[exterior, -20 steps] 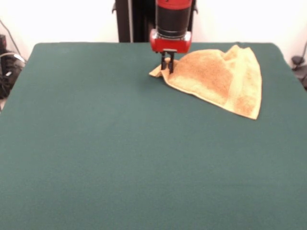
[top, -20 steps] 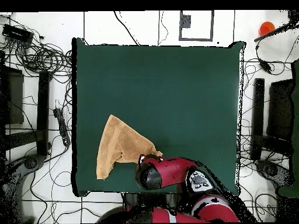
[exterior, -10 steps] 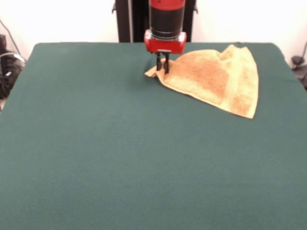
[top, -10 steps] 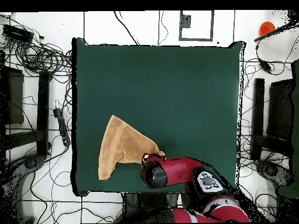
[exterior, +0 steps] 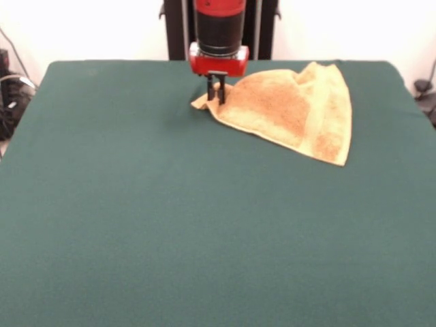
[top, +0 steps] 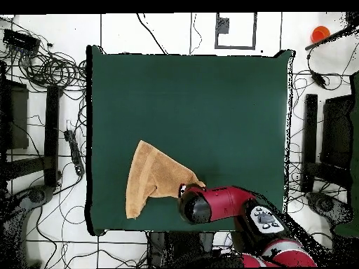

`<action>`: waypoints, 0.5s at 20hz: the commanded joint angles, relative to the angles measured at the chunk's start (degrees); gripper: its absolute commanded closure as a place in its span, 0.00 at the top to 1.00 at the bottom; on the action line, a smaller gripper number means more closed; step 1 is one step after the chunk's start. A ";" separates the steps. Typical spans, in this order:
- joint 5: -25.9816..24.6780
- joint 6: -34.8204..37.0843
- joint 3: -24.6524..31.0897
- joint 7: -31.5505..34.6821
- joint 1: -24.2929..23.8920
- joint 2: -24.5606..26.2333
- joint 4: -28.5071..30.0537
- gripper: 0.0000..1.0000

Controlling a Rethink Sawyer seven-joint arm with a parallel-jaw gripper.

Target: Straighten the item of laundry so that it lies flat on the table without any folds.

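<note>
1 broad table [exterior: 136,225] under dark green cloth takes up most of the room before me, and nearly all of its surface lies bare. Coming down over it at the far edge, a little left of the middle as seen from the front, is the red and black arm [exterior: 219,30], its thick black barrel ending in a red collar. From above, the same arm [top: 231,207] reaches in across the table's bottom edge. Next in size is the item of laundry [exterior: 293,112], a golden tan-orange towel bunched into a rough triangle close to the far edge, right of the middle in the front view; it is not flat, for 1 layer is folded over another, a ridge of creases rises toward the far edge, and a paler smooth band runs down its right side to a point nearer the front. In the overhead view the towel [top: 151,178] sits near the bottom left corner of the table, narrowing toward the arm. Smallest is the gripper [exterior: 216,92], pointing straight down, its 2 dark fingers [exterior: 221,93] pinched together on the towel's left tip, right at the cloth.
</note>
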 commanded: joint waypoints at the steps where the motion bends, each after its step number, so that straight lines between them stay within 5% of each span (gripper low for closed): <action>1: -2.11 10.66 5.36 -8.16 -1.51 0.58 -7.08 0.00; 10: -1.88 13.71 6.84 -7.44 -1.47 -0.99 -7.56 0.00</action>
